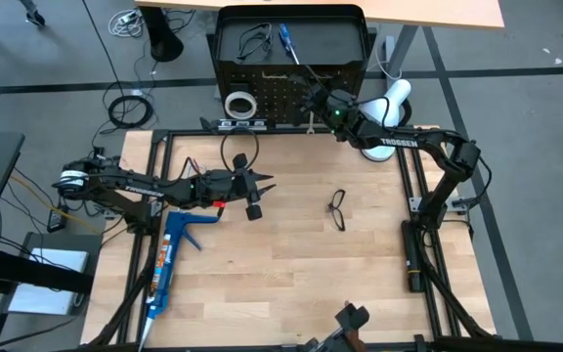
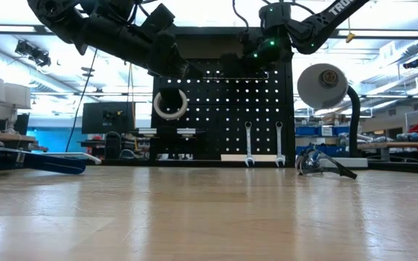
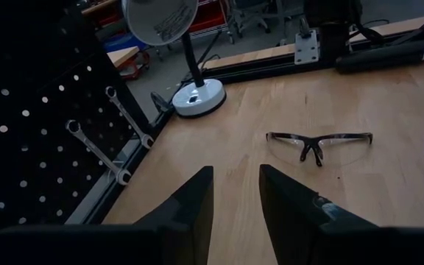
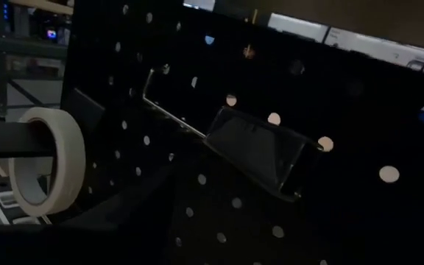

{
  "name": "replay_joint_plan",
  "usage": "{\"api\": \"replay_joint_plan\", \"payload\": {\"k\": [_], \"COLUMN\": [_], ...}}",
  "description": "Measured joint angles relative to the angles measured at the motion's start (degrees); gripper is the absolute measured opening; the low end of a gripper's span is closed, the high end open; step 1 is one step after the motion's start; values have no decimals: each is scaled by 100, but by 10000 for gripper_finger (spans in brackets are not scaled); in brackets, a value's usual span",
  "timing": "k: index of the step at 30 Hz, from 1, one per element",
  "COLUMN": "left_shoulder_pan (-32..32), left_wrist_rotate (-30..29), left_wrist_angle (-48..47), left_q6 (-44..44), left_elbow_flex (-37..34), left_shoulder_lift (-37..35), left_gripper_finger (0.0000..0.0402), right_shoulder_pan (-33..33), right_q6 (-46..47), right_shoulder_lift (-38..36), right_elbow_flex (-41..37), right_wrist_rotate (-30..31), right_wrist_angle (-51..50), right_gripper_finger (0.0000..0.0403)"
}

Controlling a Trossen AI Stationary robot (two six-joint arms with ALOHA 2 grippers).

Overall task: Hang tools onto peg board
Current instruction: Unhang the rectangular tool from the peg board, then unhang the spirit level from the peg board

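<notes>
The black peg board (image 1: 281, 98) stands upright at the table's far edge. On it hang a white tape ring (image 2: 170, 104) and two silver wrenches (image 2: 249, 145). A pair of black-framed safety glasses (image 1: 252, 41) and a blue-handled screwdriver (image 1: 286, 41) lie on the black surface behind the board's top. My right gripper (image 1: 313, 98) is open, high up and close to the board's face. Just ahead of it a clear dark piece (image 4: 260, 151) hangs on a metal hook (image 4: 171, 110). My left gripper (image 3: 235, 184) hovers open above the table's left half with nothing between its fingers.
Clear safety glasses (image 1: 337, 208) lie on the wooden table right of centre. A blue caulking gun (image 1: 169, 259) lies at the near left. A white desk lamp (image 1: 389, 108) stands at the board's right end. Bare wood stretches across the near half.
</notes>
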Motion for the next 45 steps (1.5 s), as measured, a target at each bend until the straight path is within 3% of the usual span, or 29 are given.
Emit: {"api": "replay_joint_plan", "payload": {"k": [16, 20, 25, 32, 38, 45], "left_shoulder_pan": [2, 1, 2, -13, -72, -37], "left_wrist_rotate": [-1, 2, -5, -141, -269, -703], "left_wrist_angle": [0, 0, -107, -115, -221, -329], "left_q6": [0, 0, 45, 221, 393, 349], "left_elbow_flex": [0, 0, 0, 0, 0, 0], "left_shoulder_lift": [0, 0, 0, 0, 0, 0], "left_gripper_finger": [115, 115, 115, 115, 115, 115], "right_shoulder_pan": [101, 90, 569, 1478, 1989, 2241], "right_q6": [-196, -383, -313, -821, -45, 1702], "right_shoulder_lift": [6, 6, -159, -478, -893, -1406], "right_elbow_flex": [0, 0, 0, 0, 0, -364], "right_wrist_rotate": [-12, 213, -238, 942, 999, 831], "right_wrist_angle": [282, 207, -207, -1274, -2212, -3787], "right_gripper_finger": [286, 253, 212, 211, 209, 208]}}
